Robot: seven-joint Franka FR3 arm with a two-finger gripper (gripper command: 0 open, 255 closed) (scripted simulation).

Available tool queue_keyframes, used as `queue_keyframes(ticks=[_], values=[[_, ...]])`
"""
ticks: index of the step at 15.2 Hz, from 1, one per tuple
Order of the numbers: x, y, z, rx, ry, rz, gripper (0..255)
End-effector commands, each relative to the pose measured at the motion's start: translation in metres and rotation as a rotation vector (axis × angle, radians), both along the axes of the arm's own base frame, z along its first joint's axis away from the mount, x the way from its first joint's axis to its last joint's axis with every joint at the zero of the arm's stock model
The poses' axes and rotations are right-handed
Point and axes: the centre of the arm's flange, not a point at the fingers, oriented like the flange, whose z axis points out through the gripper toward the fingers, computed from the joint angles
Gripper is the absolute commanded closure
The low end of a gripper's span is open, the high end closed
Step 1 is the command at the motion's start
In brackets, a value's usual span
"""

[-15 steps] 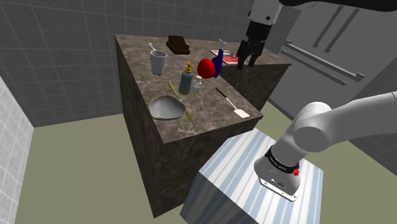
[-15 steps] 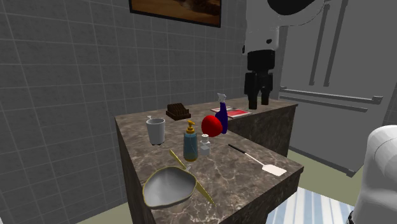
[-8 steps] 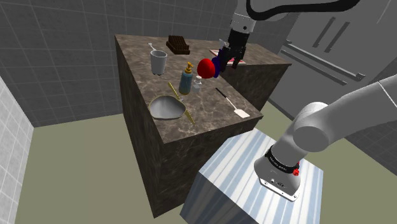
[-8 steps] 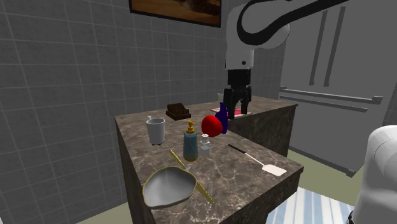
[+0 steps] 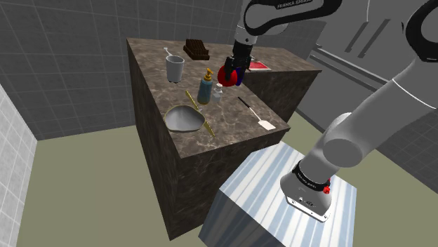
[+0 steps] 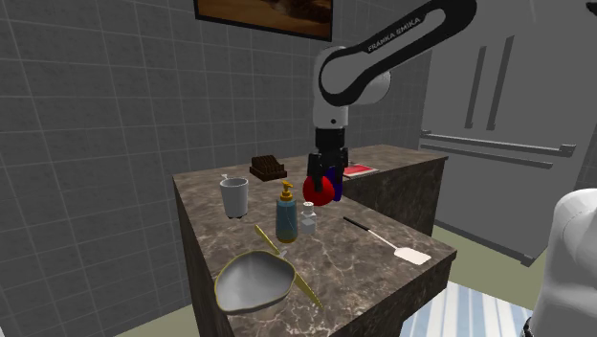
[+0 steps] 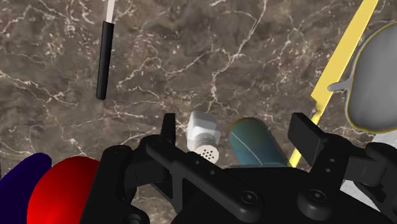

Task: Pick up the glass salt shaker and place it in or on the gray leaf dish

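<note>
The small clear salt shaker (image 5: 218,92) (image 6: 308,222) with a perforated silver cap stands on the marble counter beside a blue soap bottle (image 5: 205,88) (image 6: 285,215). The gray leaf dish (image 5: 183,118) (image 6: 254,280) (image 7: 378,83), gold-rimmed with a short gray stem, lies near the counter's front edge. My gripper (image 5: 232,70) (image 6: 319,182) (image 7: 237,130) hangs open above the red object (image 6: 319,190), well over the counter and holding nothing. In the wrist view the shaker (image 7: 203,135) sits far below, near one finger (image 7: 168,127), with the soap bottle (image 7: 254,143) beside it.
A white cup (image 5: 175,68) and a brown rack (image 5: 197,49) stand farther back. The red object (image 5: 226,74), a dark blue bottle (image 5: 241,70) and a red book (image 5: 257,65) are under and behind my hand. A white spatula (image 5: 256,114) (image 7: 104,57) lies on the counter.
The arm has swung from beyond the counter's far end toward the shoulder view's left and lower, now over the red object near the shaker. Fingers stay open; objects have not moved.
</note>
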Motion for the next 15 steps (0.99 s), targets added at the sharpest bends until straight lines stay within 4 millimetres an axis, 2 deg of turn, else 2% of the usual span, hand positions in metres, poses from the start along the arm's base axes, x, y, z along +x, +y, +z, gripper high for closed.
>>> queue_keyframes(ticks=[1,6,13,15], values=[[0.018,-0.004,-0.014,-0.004,-0.009,0.001,0],[0.065,-0.018,-0.046,-0.013,-0.026,0.002,0],[0.065,-0.018,-0.083,-0.013,-0.026,0.002,0],[0.065,-0.018,-0.086,-0.013,-0.026,0.002,0]])
